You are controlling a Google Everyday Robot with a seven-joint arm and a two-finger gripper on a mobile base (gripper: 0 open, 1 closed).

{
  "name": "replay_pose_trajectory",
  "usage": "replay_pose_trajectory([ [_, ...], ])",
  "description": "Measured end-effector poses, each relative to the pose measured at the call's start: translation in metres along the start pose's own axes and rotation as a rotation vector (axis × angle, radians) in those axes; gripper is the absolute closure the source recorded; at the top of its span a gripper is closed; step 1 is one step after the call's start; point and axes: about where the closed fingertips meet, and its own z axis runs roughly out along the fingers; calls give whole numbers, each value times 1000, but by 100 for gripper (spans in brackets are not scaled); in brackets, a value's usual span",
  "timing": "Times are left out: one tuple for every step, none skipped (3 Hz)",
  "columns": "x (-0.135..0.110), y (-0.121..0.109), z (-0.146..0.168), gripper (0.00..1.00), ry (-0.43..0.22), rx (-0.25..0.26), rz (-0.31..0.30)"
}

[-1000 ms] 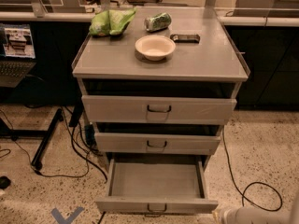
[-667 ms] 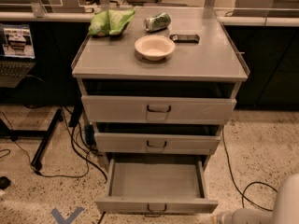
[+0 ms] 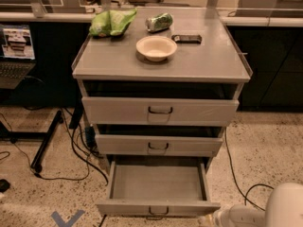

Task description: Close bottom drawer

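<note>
The grey metal cabinet [image 3: 161, 63] stands in the middle of the camera view. Its bottom drawer [image 3: 158, 207] is pulled far out over the floor. It is a shallow grey tray [image 3: 158, 181] with nothing in it and a small dark wire handle [image 3: 158, 211] on its front. The two drawers above, middle [image 3: 158, 144] and top [image 3: 160, 110], each stand out a little. My gripper is partly in view at the bottom edge. A white part of my arm [image 3: 279, 207] shows at the bottom right corner, right of the open drawer's front.
On the cabinet top lie a white bowl [image 3: 156, 47], a green bag [image 3: 111, 21], a green can [image 3: 159, 21] and a dark flat device [image 3: 186, 39]. Cables [image 3: 71, 150] and a stand leg [image 3: 45, 143] lie on the floor at left. A laptop [image 3: 16, 51] sits at far left.
The white arm part at the bottom right has come further into view from the right edge. The drawers have not moved.
</note>
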Motion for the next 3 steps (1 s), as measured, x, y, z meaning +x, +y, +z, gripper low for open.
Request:
replay_pose_trajectory([
  [-27,3,13,100,-16,-20,-38],
  [-55,-2,22,100,-35,-20,-53],
  [-72,-5,29,100,-45,-25,-59],
])
